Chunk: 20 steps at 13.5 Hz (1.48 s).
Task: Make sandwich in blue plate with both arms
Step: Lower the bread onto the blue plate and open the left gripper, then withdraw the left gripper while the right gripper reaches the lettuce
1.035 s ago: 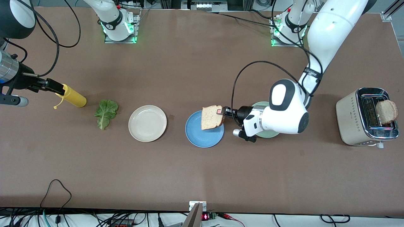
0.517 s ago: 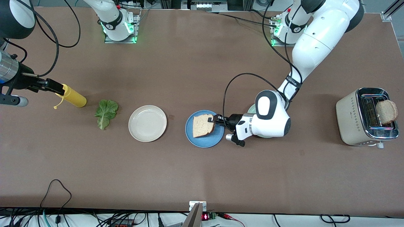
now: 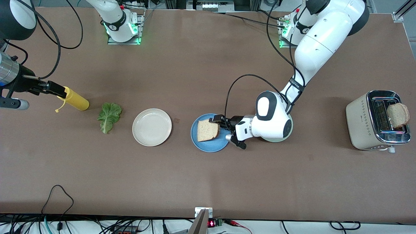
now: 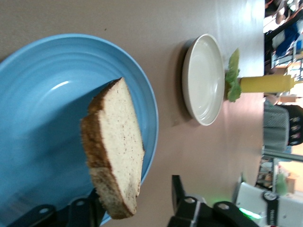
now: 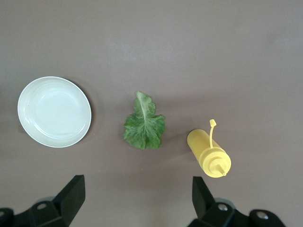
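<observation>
A slice of tan bread with brown crust lies on the blue plate. My left gripper is low at the plate's rim, open. In the left wrist view the bread leans on one finger, with a clear gap to the other across the left gripper; the plate lies under it. The lettuce leaf lies on the table toward the right arm's end. My right gripper hangs open and empty above the lettuce. A second slice sticks out of the toaster.
A cream plate sits between the lettuce and the blue plate. A yellow squeeze bottle lies beside the lettuce. A mint-green plate is mostly hidden under the left arm. The toaster stands at the left arm's end.
The left arm brought the bread down from above the blue plate onto it, and its fingers opened off the slice. The right arm has not moved.
</observation>
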Tool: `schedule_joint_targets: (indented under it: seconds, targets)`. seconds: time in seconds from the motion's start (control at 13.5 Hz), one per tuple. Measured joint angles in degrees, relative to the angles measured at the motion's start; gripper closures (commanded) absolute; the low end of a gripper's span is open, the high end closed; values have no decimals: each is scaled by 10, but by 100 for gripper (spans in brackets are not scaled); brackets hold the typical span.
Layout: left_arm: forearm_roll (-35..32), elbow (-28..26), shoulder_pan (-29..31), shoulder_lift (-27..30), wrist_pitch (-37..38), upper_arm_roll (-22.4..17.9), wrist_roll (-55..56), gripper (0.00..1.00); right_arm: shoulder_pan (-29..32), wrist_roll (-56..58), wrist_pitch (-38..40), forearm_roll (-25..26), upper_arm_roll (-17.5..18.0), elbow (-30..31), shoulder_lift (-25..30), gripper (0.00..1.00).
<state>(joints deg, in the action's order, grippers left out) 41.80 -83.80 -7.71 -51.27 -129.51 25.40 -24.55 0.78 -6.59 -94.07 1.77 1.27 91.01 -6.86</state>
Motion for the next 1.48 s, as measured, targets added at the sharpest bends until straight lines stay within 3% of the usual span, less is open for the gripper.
schedule_joint_targets:
  seconds: [0.3,0.81,1.11,1.48]
  targets:
    - [-153,5,5,27,92,-18,15,0,-1,0,0,0,0,0,0,0]
    - [-466,14,4,162,328,-20,192,0,-2,0,-2,0,1,0,-11,0]
    - [-569,27,30,249,423,-25,203,0,-9,2,-3,0,3,5,-74,0]
    - [-560,133,109,311,529,-34,202,0,-11,2,-70,0,3,5,-170,0]
